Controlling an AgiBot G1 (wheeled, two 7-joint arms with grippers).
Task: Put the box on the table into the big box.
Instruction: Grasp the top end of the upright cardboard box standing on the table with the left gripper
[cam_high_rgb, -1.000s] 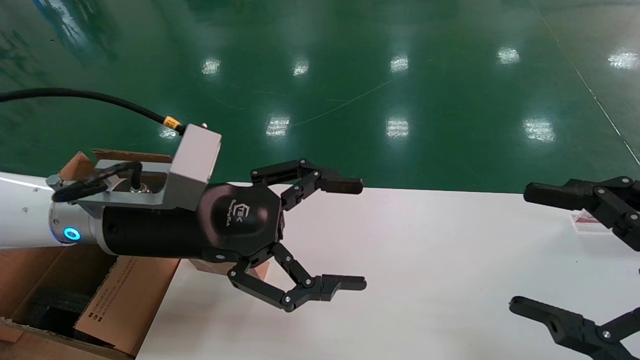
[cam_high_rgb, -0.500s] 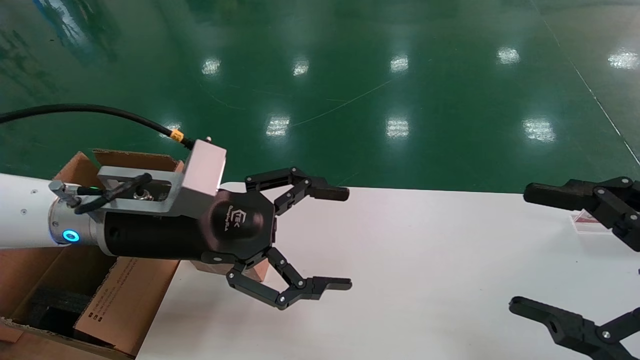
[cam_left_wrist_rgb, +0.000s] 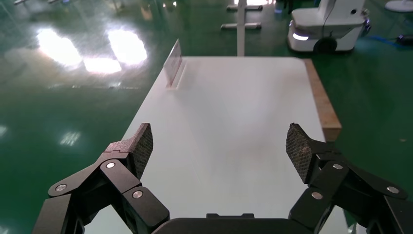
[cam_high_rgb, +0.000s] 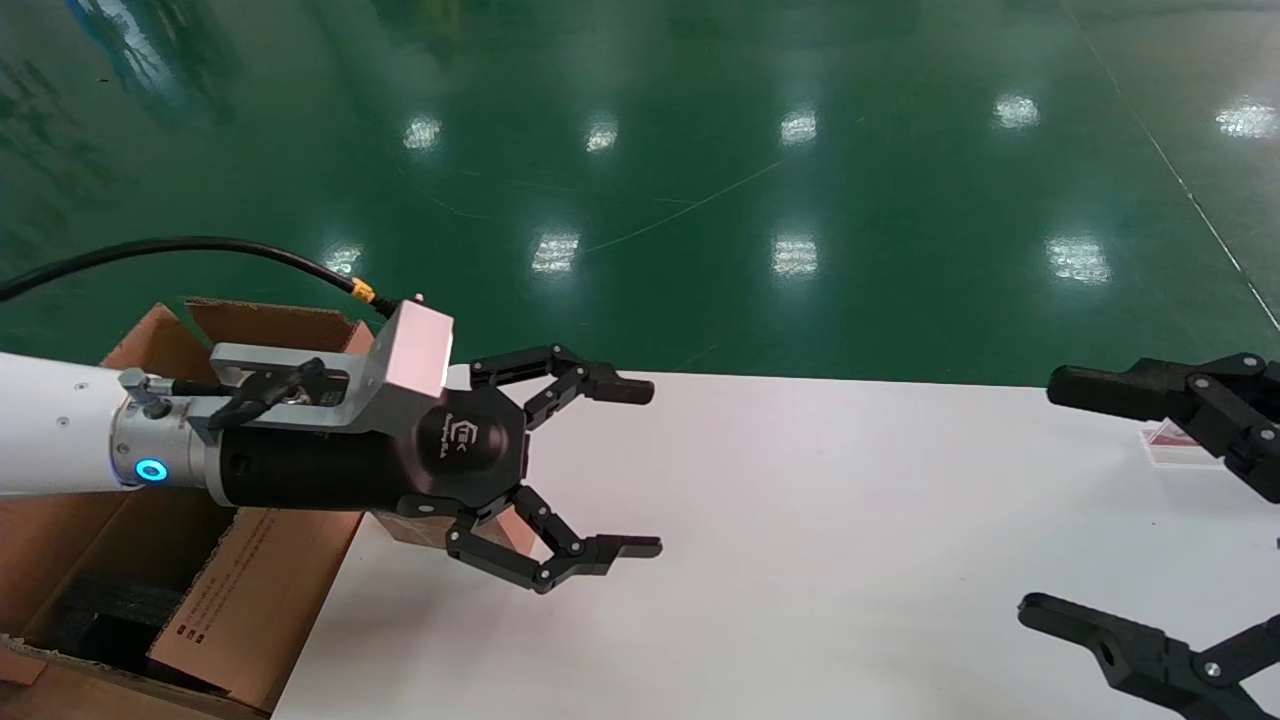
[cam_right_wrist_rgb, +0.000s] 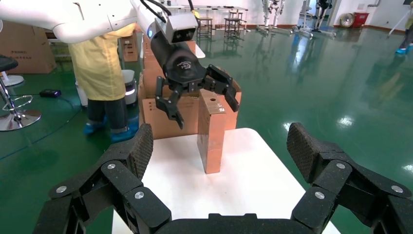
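The box (cam_right_wrist_rgb: 212, 131) stands upright on the white table (cam_right_wrist_rgb: 253, 180), close to the big box (cam_right_wrist_rgb: 165, 117). From the head camera only a brown sliver of the box (cam_high_rgb: 400, 528) shows under my left wrist. My left gripper (cam_high_rgb: 645, 468) hovers open just above the box's top, fingers spread and empty; it also shows as the left gripper (cam_right_wrist_rgb: 204, 112) seen from across the table. Its own camera shows the left gripper (cam_left_wrist_rgb: 219, 146) over bare table (cam_left_wrist_rgb: 234, 97). The big box (cam_high_rgb: 250, 600) stands off the table's left end, flaps up. My right gripper (cam_high_rgb: 1050, 495) waits open at the right edge.
A small clear placard (cam_high_rgb: 1170, 440) stands on the table near the right gripper. A person in a yellow coat (cam_right_wrist_rgb: 104, 73) stands behind the big box. Green floor surrounds the table (cam_high_rgb: 850, 560). A wooden strip (cam_left_wrist_rgb: 321, 102) runs along one table edge.
My left gripper has drawn back to the left, toward the big box, and sunk a little, still open. The right arm has not moved.
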